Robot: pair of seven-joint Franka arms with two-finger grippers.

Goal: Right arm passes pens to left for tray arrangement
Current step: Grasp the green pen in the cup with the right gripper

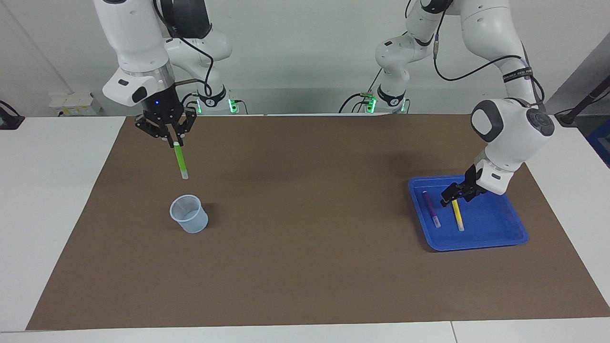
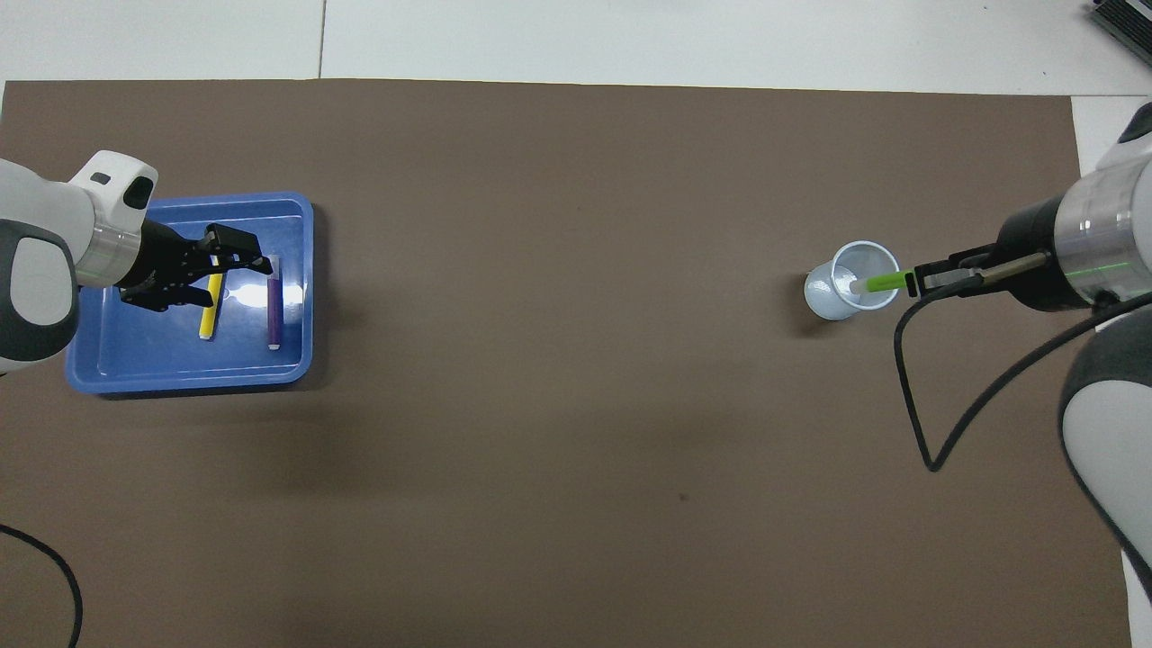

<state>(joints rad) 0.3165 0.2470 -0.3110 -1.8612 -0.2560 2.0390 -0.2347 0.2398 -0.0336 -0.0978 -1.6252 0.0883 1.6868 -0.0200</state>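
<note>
My right gripper point(image 1: 174, 141) point(image 2: 911, 283) is shut on the top end of the green pen point(image 1: 180, 161) point(image 2: 880, 283), which hangs clear above the translucent cup point(image 1: 189, 214) point(image 2: 844, 281). The blue tray point(image 1: 495, 233) point(image 2: 193, 378) lies at the left arm's end of the table. In it the purple pen point(image 1: 431, 208) point(image 2: 274, 306) and the yellow pen point(image 1: 457, 215) point(image 2: 211, 315) lie side by side. My left gripper point(image 1: 456, 194) point(image 2: 236, 262) hovers open over the tray, above the pens' ends farther from the robots, holding nothing.
A brown mat point(image 1: 305, 238) point(image 2: 576, 405) covers most of the white table. A black cable point(image 2: 936, 423) loops down from the right wrist over the mat.
</note>
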